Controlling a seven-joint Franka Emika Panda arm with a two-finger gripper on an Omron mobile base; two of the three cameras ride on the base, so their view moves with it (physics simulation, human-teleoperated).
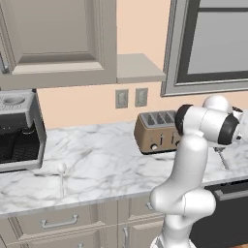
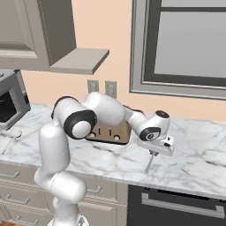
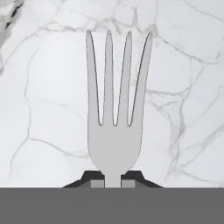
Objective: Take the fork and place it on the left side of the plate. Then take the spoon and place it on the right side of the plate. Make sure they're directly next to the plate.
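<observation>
My gripper (image 3: 112,180) is shut on the handle of the fork (image 3: 114,109), a slim silver-grey fork whose tines point sideways, level above the marble. In the right base view the gripper (image 2: 152,154) hangs over the counter to the right of the toaster, and the fork (image 2: 149,165) is held level beneath it. The fork (image 1: 224,159) also shows just right of my arm. The spoon (image 1: 61,170), pale with a round bowl, lies on the counter far to the left. A pale round shape at the far right is part of my arm.
A brown toaster (image 1: 156,131) stands against the wall behind the arm. A coffee machine (image 1: 18,130) sits at the counter's left end. The marble counter (image 1: 106,164) has drawers below, and a dark appliance front (image 2: 176,205) sits under its right part.
</observation>
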